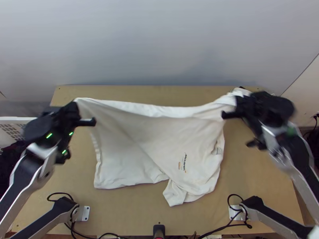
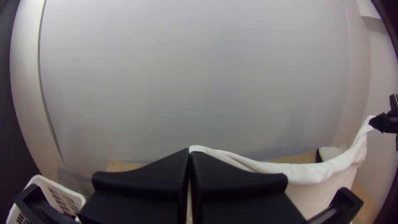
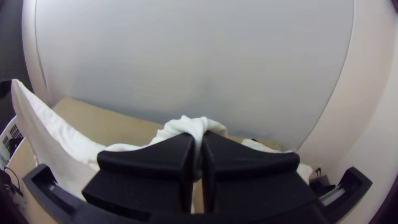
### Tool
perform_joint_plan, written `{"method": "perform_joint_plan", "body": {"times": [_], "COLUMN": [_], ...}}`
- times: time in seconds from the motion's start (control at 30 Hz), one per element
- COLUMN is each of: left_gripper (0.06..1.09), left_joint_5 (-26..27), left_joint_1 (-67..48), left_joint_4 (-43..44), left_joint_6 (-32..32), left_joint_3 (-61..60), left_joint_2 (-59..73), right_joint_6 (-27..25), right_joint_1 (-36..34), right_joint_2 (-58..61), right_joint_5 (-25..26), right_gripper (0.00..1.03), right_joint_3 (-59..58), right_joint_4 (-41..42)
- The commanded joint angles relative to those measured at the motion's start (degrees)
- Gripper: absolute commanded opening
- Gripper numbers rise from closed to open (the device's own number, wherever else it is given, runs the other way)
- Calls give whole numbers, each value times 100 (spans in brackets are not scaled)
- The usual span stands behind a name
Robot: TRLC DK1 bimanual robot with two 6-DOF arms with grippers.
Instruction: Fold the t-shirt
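Observation:
The white t-shirt (image 1: 147, 139) hangs stretched between both grippers, its upper edge raised and its lower part lying on the table with a small print near the right. At its upper left corner, my left gripper (image 1: 76, 106) is shut on the cloth; in the left wrist view the left gripper (image 2: 189, 155) pinches the corner of the t-shirt (image 2: 306, 172). My right gripper (image 1: 238, 104) holds the upper right part, and in the right wrist view the right gripper (image 3: 199, 141) is shut on a bunched fold of the t-shirt (image 3: 182, 126).
Bare wood of the table (image 1: 131, 211) shows along the near side. A white basket (image 1: 12, 129) stands off the left edge. Behind my right gripper, a light cloth item (image 3: 259, 145) lies near the table's far right corner. Black cables run along the near edge.

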Motion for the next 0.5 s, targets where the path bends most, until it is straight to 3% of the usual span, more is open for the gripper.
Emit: {"method": "perform_joint_plan", "body": {"times": [0.0, 0.2, 0.47], "left_gripper": [9, 9, 9], "left_joint_5": [439, 510, 633], "left_joint_1": [834, 1176, 1581], "left_joint_4": [1025, 1895, 2203], "left_joint_6": [-577, -577, -867], "left_joint_3": [-546, -309, 719], "left_joint_2": [1408, 2814, 4519], "right_joint_6": [386, 790, 1256], "right_joint_1": [-536, -747, -993], "right_joint_2": [1622, 3213, 5182], "right_joint_5": [-483, -527, -527], "right_gripper": [3, 3, 3], "right_joint_3": [-219, 528, 2392], "right_joint_4": [1222, 1696, 1538]}}
